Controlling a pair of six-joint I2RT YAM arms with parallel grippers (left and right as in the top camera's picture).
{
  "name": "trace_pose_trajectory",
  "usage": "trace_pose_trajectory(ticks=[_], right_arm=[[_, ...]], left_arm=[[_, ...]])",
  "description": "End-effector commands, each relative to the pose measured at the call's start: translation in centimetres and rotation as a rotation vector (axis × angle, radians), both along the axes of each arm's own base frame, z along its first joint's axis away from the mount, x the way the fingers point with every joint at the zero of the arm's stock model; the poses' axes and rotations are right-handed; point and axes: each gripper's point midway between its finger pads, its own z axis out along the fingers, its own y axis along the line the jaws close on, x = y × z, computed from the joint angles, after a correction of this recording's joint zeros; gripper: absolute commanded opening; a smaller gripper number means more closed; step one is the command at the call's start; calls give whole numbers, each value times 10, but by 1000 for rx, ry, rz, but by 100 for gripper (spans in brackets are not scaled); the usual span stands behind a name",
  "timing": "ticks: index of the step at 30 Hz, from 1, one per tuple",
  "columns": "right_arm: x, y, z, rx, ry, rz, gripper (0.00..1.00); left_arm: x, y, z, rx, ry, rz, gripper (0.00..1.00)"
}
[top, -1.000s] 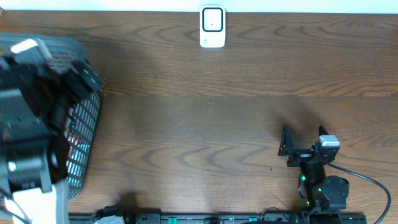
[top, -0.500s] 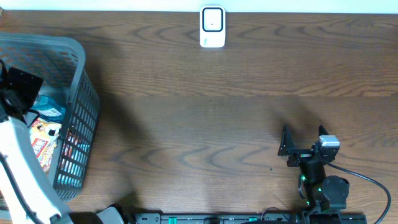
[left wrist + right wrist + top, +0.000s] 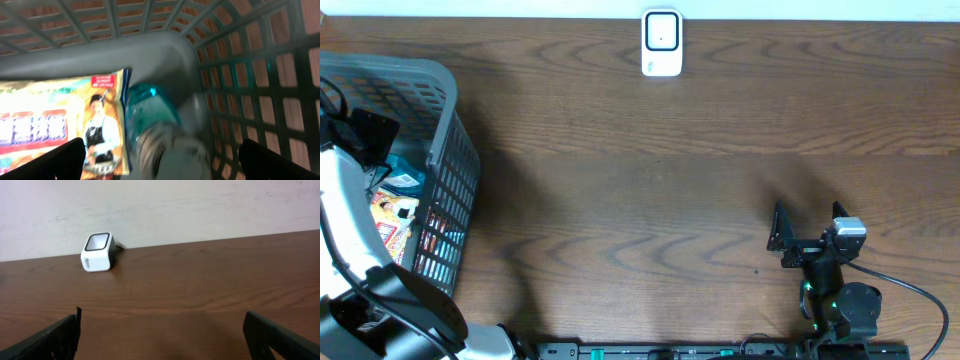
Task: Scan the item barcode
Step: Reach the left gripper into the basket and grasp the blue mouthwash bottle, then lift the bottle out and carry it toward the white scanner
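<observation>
From overhead, a grey plastic lattice basket [image 3: 450,150] stands at the left edge of a brown wooden table [image 3: 650,200]. The left gripper [image 3: 368,138] reaches down inside it, above a yellow printed snack packet [image 3: 388,215] and a teal clear plastic bottle [image 3: 406,180] lying on the basket floor. A white box-shaped barcode scanner [image 3: 662,43] sits at the far edge of the table, well apart from the basket. The right gripper [image 3: 808,218] rests near the front right, its jaws spread wide with nothing between them.

In the left wrist view, the left gripper [image 3: 162,162] has its jaws spread wide, closing on nothing. The bottle [image 3: 150,105] lies below, just beside the packet [image 3: 60,130], in a corner of the basket [image 3: 165,50].

In the right wrist view, the right gripper [image 3: 162,340] stands wide open over the bare table [image 3: 200,290], facing the scanner [image 3: 97,252] at the far edge.
</observation>
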Motion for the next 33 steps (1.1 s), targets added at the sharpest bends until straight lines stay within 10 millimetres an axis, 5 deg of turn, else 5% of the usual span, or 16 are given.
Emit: trace_pose_trajectory(ticks=[1, 15, 20, 25, 33], right_arm=[[0, -1, 0, 6, -1, -7, 99], [0, -1, 0, 6, -1, -7, 99], [0, -1, 0, 6, -1, -7, 99], [0, -1, 0, 6, -1, -7, 99], [0, -1, 0, 6, -1, -7, 99]], left_arm=[[6, 6, -9, -9, 7, 15, 98], [15, 12, -59, -64, 90, 14, 97], [10, 9, -73, -92, 134, 14, 57], [7, 7, -73, -100, 146, 15, 32], [12, -1, -31, -83, 29, -9, 25]])
